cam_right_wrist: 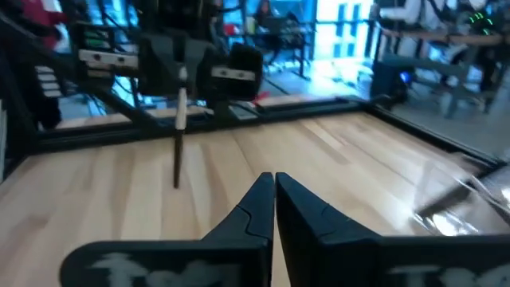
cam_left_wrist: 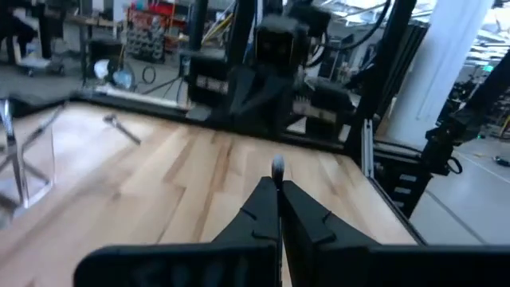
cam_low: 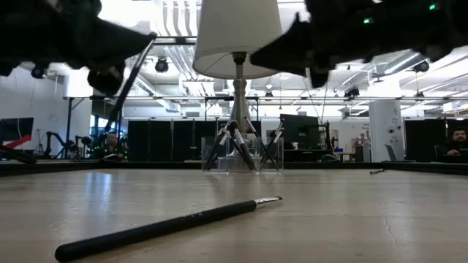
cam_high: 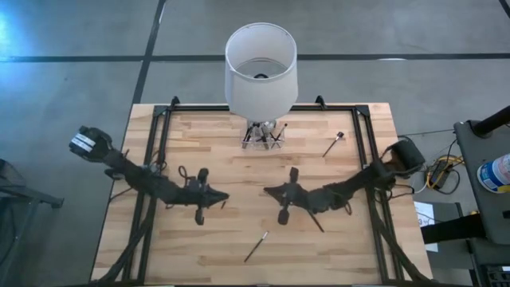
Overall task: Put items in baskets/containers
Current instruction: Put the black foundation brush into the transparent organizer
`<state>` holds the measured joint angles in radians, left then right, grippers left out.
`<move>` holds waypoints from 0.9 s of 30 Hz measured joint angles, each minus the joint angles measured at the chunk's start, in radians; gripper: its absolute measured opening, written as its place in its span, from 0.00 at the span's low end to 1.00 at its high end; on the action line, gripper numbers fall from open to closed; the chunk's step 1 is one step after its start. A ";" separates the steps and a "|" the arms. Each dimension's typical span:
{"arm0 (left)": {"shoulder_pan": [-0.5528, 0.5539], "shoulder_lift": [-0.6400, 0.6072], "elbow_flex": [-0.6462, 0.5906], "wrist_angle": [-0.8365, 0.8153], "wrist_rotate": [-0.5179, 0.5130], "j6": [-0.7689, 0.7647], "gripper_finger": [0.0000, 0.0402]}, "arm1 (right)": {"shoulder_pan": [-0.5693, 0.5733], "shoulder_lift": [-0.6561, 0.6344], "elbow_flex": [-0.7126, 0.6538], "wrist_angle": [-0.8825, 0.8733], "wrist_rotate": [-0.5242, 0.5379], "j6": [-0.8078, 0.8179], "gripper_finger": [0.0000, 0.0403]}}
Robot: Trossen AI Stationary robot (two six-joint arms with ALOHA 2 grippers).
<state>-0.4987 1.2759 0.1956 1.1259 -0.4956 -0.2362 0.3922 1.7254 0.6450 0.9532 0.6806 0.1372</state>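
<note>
My left gripper [cam_high: 225, 196] hovers over the middle of the table, shut on a thin dark brush [cam_right_wrist: 177, 147] that hangs below it. My right gripper [cam_high: 266, 191] faces it from the right, shut and with nothing between its fingers [cam_right_wrist: 274, 177]. One brush [cam_high: 256, 246] lies flat on the table near the front edge. Another brush [cam_high: 333, 144] lies at the far right. The small clear holder [cam_high: 264, 137] stands at the far middle under a white lampshade, with several brushes leaning in it [cam_low: 241, 150]. My left gripper pinches the brush between its two fingertips near the brush's upper end; a small silvery tip [cam_left_wrist: 277, 166] shows just above the fingers. The fingers lie level, pointing toward the table's right, across the brush. The dark handle [cam_low: 131, 77] hangs slanting below, clear of the table.
A large white lampshade [cam_high: 260, 68] on a stand rises over the holder at the far edge. Black frame rails [cam_high: 362, 151] run along the table's left, right and far sides. Bare wood lies between the grippers and the holder.
</note>
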 joint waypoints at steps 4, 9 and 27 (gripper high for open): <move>0.027 0.005 0.051 0.001 0.059 0.079 0.00 | -0.025 0.120 0.051 0.133 -0.061 -0.047 0.06; 0.027 0.005 0.109 0.006 0.090 0.149 0.00 | -0.049 0.234 0.148 0.189 -0.101 -0.062 0.16; 0.026 0.012 0.133 0.020 0.095 0.167 0.00 | -0.078 0.288 0.419 0.011 -0.267 -0.118 0.36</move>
<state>-0.4725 1.2877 0.3283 1.1458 -0.4009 -0.0696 0.3143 2.0131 1.0638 0.9639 0.4138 0.0193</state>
